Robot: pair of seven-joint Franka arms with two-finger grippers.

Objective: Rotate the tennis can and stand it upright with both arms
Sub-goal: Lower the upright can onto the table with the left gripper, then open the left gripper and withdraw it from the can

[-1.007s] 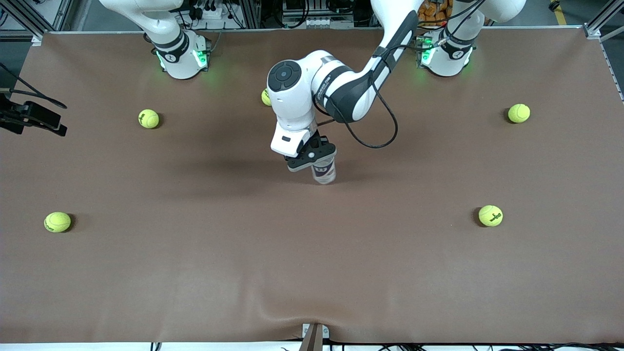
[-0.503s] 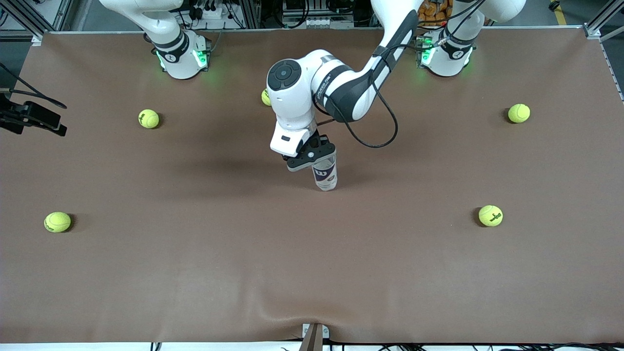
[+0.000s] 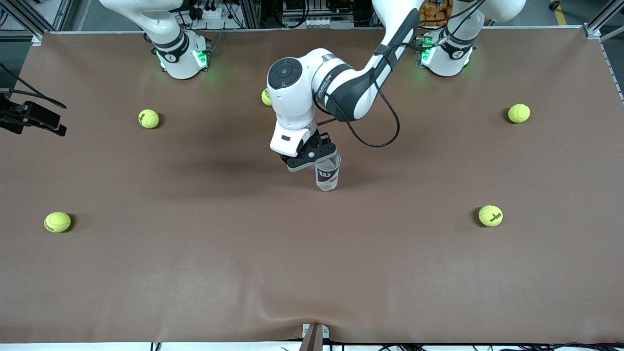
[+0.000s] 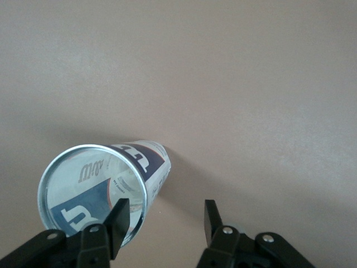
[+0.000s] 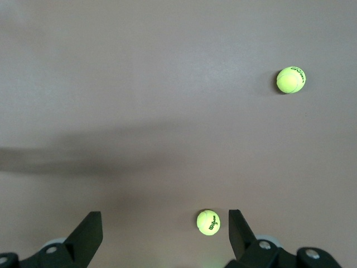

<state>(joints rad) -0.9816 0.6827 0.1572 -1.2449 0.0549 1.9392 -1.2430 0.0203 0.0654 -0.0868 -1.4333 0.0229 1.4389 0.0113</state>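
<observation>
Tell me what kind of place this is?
Probably a robotics lab test cell: two white jointed robot arms bolted along one edge of a brown-covered table, aluminium framing at its corners, and a white-and-navy cylindrical tennis can standing upright among scattered yellow-green tennis balls.

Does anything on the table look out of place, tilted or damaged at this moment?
Nothing stands out. The tennis can stands upright on the table, and the left gripper, at its top, is open with one finger over the rim. The tennis balls lie scattered, apart from the can. The right gripper waits, open, above the table.
</observation>
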